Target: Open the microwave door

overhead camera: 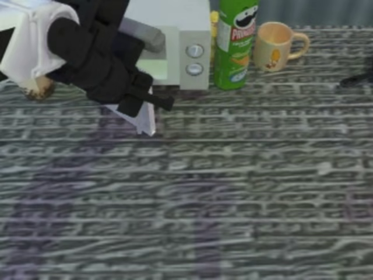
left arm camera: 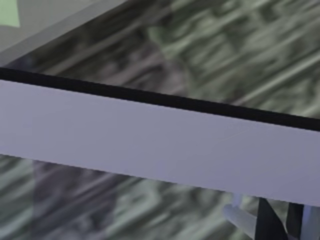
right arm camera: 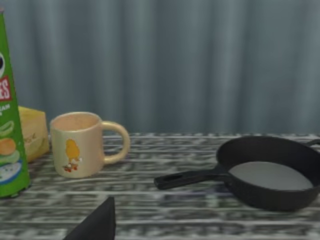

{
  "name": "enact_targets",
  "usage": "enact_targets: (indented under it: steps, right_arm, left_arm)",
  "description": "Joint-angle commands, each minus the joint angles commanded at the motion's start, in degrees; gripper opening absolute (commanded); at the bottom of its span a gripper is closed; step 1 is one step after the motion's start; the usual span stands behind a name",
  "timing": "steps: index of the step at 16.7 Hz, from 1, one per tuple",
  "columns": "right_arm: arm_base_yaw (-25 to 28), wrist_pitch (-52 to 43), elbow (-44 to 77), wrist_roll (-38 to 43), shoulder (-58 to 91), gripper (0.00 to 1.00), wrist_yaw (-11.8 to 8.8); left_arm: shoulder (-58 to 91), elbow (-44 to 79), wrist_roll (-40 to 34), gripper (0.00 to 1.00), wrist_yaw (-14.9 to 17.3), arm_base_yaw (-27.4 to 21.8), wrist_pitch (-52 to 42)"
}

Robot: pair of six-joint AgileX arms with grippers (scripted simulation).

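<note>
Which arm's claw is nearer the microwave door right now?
Left. The left claw is at the swung-out microwave door, just in front of the microwave. The right arm is out of the top view.

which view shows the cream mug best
The right wrist view: the cream ceramic mug with a yellow chick print stands whole, side-on, handle clear. The top view shows it from above. The left wrist view shows none of it.

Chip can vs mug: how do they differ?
The chip can is green with a printed label; the mug is pale cream with a small yellow figure. The chip can is tall and narrow, the mug short and squat. The mug has a side handle, the chip can none. Both stand upright.
</note>
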Motion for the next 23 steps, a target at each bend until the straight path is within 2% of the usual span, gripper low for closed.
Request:
enact_targets:
  steps: [6,15,23]
  right_arm:
    - [0.0,0.0,0.0,0.0,0.0,1.00,0.0]
    - [0.0,0.0,0.0,0.0,0.0,1.00,0.0]
    - [0.0,0.0,0.0,0.0,0.0,1.00,0.0]
  left_arm:
    - [-0.2,-0.4,0.6,0.00,0.7,0.1,0.0]
    - [-3.5,-3.8,9.1,0.00,5.2,3.4,-0.5]
    - [-3.5,-3.8,9.1,0.00,5.2,3.4,-0.5]
